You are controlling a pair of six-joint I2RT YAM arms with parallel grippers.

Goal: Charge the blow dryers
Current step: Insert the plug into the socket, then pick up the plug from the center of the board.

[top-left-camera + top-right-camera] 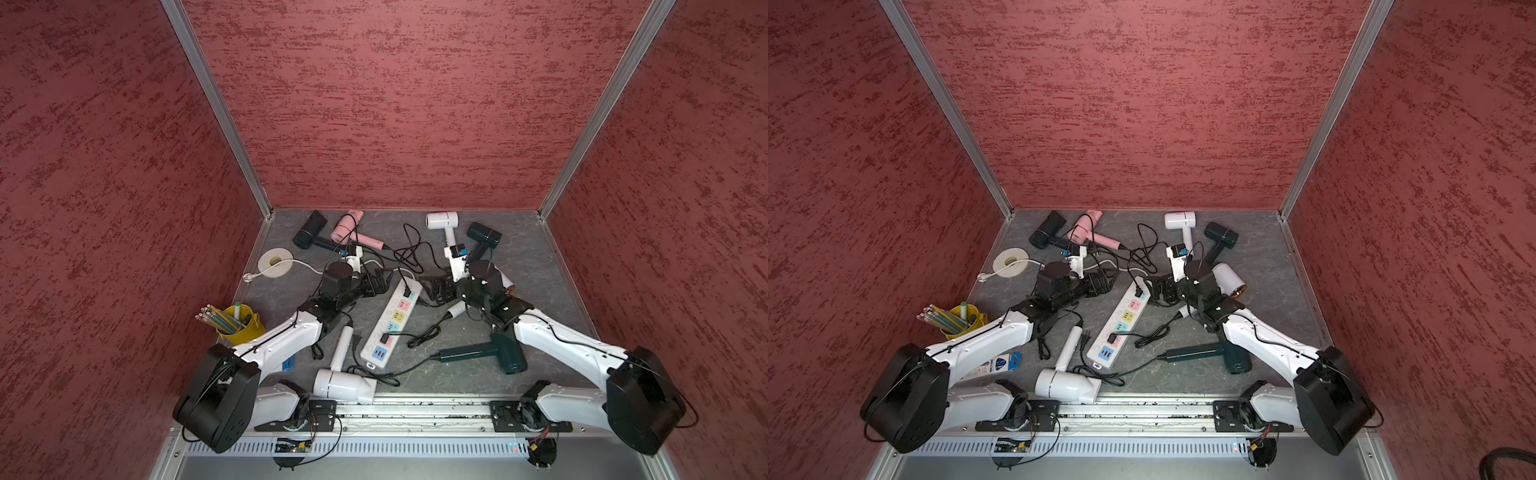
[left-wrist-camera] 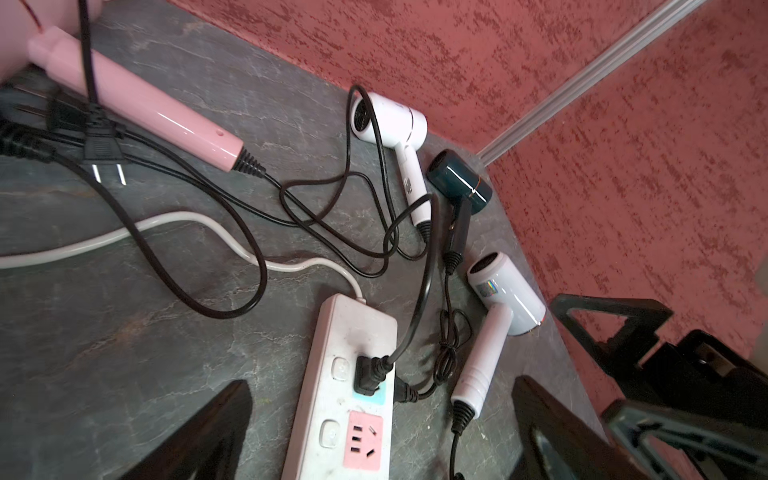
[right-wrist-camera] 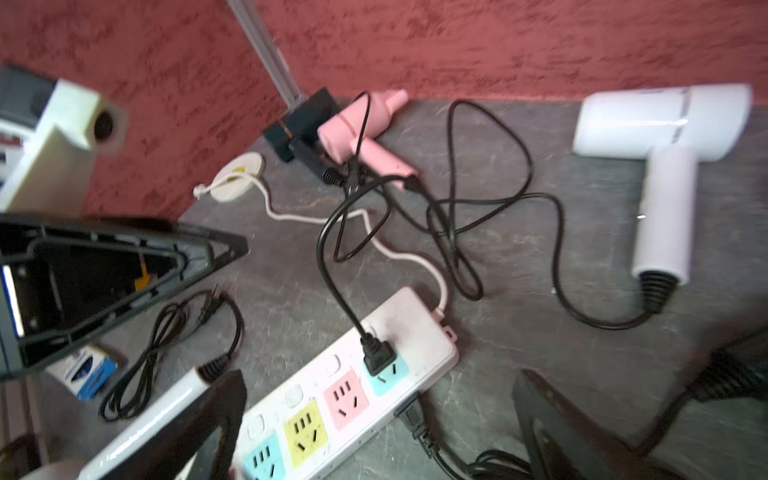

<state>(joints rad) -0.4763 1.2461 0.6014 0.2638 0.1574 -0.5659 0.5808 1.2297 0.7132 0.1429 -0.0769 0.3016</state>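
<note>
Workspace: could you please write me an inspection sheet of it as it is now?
Surface: grey marbled tabletop, no damage seen.
Job's things: seven blow dryers, all lying down: black dryer, pink dryer, back white dryer, navy dryer, middle white dryer partly under the right arm, green dryer, front white dryer.
Clutter: yellow pencil cup, tape roll, small blue box.
End effectors: left end effector and right end effector open, empty, flanking the power strip.
Cables: far plug and near plug seated in it; other cords loose, crossing at the back.
Surroundings: red textured walls, metal corner posts.
</note>
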